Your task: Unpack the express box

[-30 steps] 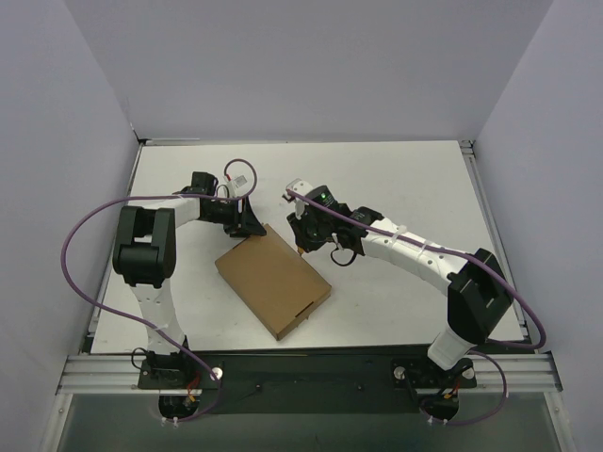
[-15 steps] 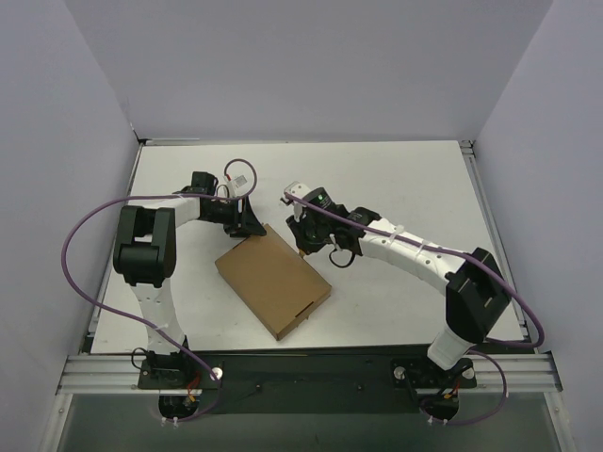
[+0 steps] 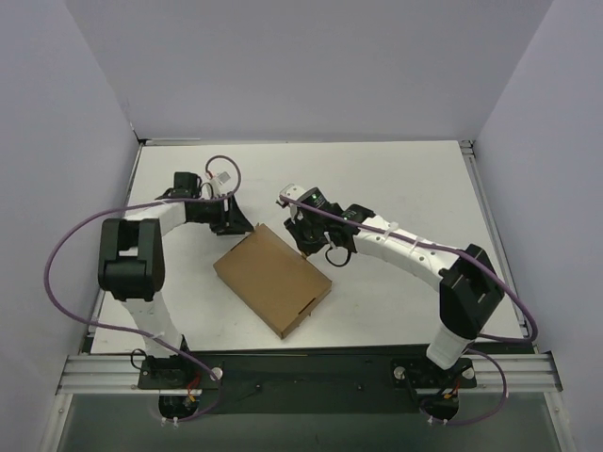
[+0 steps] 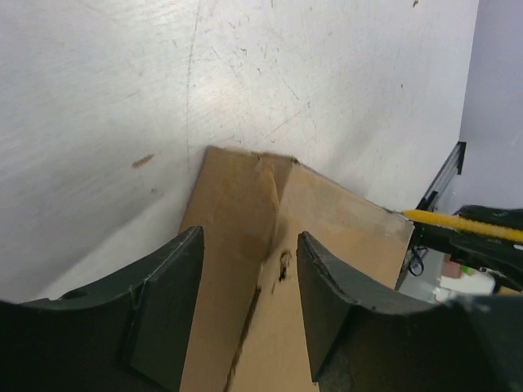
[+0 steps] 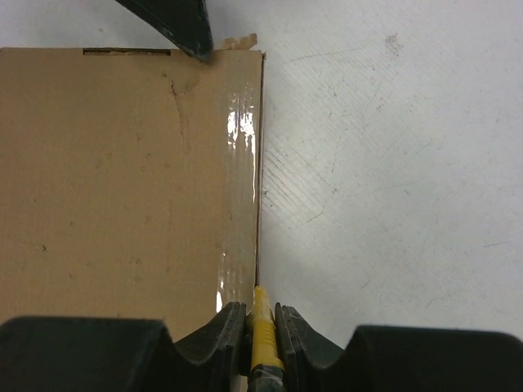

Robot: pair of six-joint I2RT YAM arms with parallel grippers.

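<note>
white table (image 3: 405, 179); express box (image 3: 272, 281) corner at the left gripper's (image 4: 249, 245) parted fingertips

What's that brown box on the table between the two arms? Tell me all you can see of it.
The express box is a flat, plain brown corrugated cardboard mailer, closed, lying flat and askew on the white table. Glossy clear tape runs along one edge, where the yellow tool in the right gripper points. The open left gripper hangs over its slightly frayed far corner.
</note>
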